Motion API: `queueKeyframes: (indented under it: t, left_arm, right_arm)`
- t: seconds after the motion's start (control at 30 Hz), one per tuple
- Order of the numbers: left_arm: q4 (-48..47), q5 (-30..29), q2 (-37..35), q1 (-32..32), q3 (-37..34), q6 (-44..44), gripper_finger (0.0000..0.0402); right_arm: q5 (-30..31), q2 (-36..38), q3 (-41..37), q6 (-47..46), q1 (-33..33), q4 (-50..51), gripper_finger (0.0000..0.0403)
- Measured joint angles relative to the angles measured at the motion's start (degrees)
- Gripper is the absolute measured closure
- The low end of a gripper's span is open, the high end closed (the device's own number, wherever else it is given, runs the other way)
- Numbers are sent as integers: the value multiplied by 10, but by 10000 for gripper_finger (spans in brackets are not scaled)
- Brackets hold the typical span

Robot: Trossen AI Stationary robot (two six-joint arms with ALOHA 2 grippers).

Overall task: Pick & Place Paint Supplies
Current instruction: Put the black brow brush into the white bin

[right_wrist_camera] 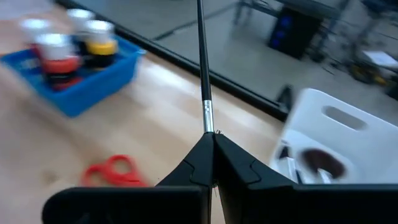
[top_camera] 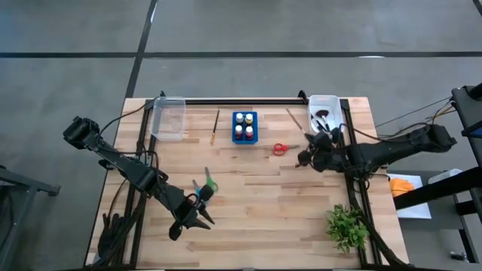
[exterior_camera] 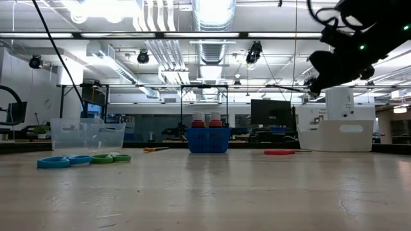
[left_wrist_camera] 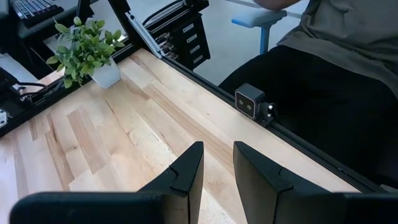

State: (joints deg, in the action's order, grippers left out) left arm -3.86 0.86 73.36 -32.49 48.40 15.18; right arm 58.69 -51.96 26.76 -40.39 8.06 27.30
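right gripper [right_wrist_camera: 213, 163] pinches a thin brush [right_wrist_camera: 203, 62] nearly level, lifted beside the white bin [top_camera: 324, 105] at far right for a drop (likely), left gripper [left_wrist_camera: 217, 165] part-spread, empty, near-left by the green scissors [top_camera: 209, 183].

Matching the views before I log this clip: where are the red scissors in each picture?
High view: red scissors lie right of the blue holder, ahead of the right tool.
Low view: flat red shape right of the holder.
Left wrist view: not in it.
Right wrist view: low at the left, beside the tool's shut fingers.
Shared landmark: the blue holder.
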Motion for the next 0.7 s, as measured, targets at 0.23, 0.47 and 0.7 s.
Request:
queueKeyframes:
  t: [0.23, 0.47, 0.7]
  left_arm:
    - [0, 0, 0, 0, 0, 0, 307]
    - [0, 0, 0, 0, 0, -2, 307]
    - [0, 0, 0, 0, 0, -2, 307]
  right_arm:
    - [-8, 0, 0, -2, -119, 13, 395]
    - [-34, -18, -9, -15, -213, 26, 395]
    - [-12, -34, -24, -29, -244, 29, 395]
